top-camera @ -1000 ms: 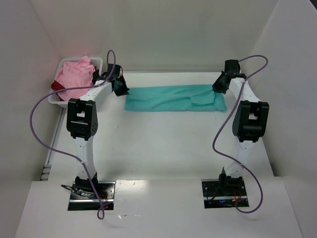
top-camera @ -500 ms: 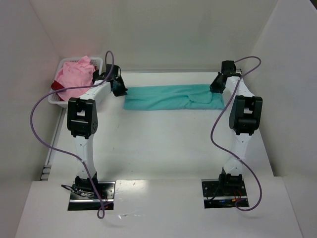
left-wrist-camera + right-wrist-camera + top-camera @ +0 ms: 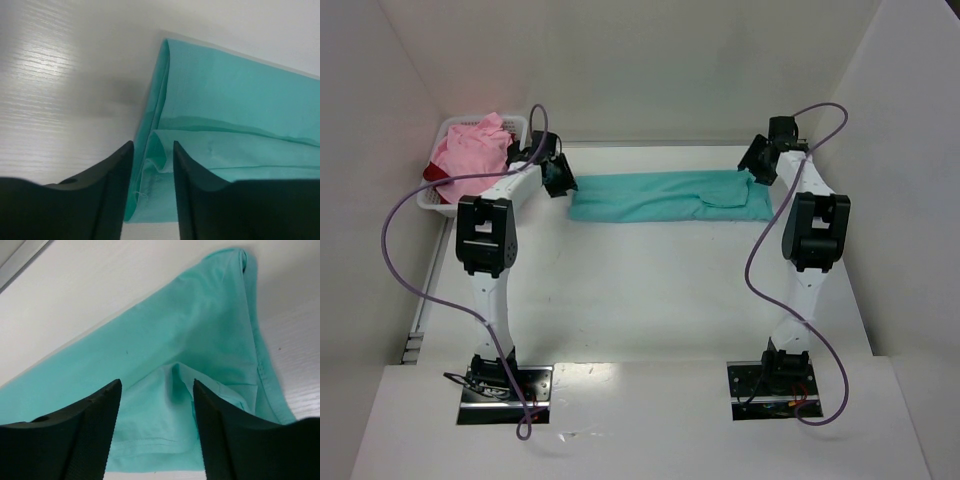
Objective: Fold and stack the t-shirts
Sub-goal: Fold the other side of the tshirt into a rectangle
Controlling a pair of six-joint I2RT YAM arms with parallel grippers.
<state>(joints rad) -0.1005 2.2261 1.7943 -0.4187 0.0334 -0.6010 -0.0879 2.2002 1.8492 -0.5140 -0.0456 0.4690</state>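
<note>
Four t-shirts in frame. Found the teal t-shirt (image 3: 665,197) folded into a long strip, flat along the far part of the table (image 3: 650,290), parallel to the back wall (image 3: 650,70). Saw the pink t-shirt (image 3: 470,150) heaped in the white basket (image 3: 520,125) at the far left corner, with the dark red t-shirt (image 3: 433,176) peeking out at the basket's near-left side. Noted the basket near the strip's left end, the left arm's forearm crossing in front of it. Noted broad room for moving on the near side of the strip, only a narrow band between it and the back wall, and the right wall (image 3: 910,150) close to its right end. Caught the left gripper (image 3: 152,150) at the strip's left end, fingers parted, layered cloth edges showing in the narrow gap. Caught the right gripper (image 3: 156,390) at the right end, fingers spread wide over the folded-in sleeve.
</note>
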